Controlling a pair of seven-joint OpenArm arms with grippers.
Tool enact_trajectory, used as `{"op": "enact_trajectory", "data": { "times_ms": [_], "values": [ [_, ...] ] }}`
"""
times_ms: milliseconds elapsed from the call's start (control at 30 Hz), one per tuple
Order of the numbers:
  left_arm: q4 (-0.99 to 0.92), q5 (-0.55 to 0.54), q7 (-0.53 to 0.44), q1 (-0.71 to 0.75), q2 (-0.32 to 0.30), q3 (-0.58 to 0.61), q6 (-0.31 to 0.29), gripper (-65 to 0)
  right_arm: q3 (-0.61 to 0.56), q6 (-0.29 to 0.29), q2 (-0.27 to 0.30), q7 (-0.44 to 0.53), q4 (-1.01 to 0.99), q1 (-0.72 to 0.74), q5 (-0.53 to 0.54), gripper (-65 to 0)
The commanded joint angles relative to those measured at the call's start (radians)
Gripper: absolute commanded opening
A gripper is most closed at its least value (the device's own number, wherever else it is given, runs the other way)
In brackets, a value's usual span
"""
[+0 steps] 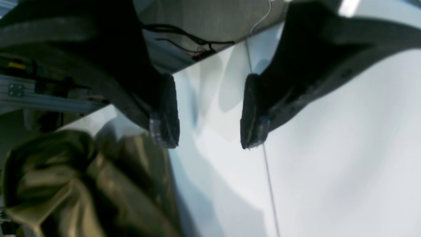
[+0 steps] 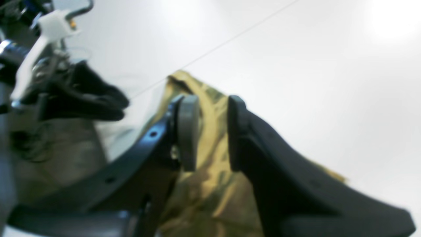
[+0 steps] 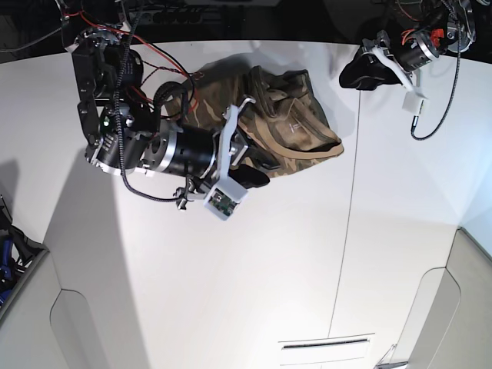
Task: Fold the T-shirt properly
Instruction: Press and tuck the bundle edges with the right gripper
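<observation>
White table (image 3: 231,292) under bunched, seemingly crumpled olive-tan camouflage T-shirt (image 3: 288,127).

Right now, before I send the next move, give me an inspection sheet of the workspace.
Surface: white table, bare where visible, a thin seam running across it.
Job's things: T-shirt lies bunched and crumpled, not folded.
Clutter: nothing seen.
Grippers: left gripper open over bare table, empty; right gripper over the shirt with its fingers apart, grip on the cloth unclear.
Cables: red and black wires on the right arm; black cable hanging from the left arm.
Surroundings: dark background beyond the table's far edge.
</observation>
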Motion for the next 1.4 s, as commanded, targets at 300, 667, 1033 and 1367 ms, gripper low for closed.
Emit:
{"op": "enact_trajectory", "data": {
  "times_ms": [300, 667, 1033, 1367],
  "values": [
    [0.012, -0.003, -0.014, 0.001, 0.01, -0.004, -0.012, -31.9, -0.019, 0.037, 0.041, -0.021, 0.016, -0.091, 0.085, -50.5],
    [0.013, -0.02, -0.026, -0.007, 0.006, -0.013, -0.012, -31.9, -0.127, 0.037, 0.041, -0.007, 0.014, -0.179, 0.086, -65.0],
    [0.013, -0.264, 0.083, -0.006, 0.006, -0.281, -0.012, -31.9, -0.33, 0.037, 0.04, 0.012, 0.018, -0.217, 0.084, -65.0],
    [0.013, -0.334, 0.151, 0.007, 0.007, -0.317, -0.012, -31.9, -0.057, 0.034, -0.072, 0.122, 0.086, -0.215, -0.074, -65.0]
  ]
}}
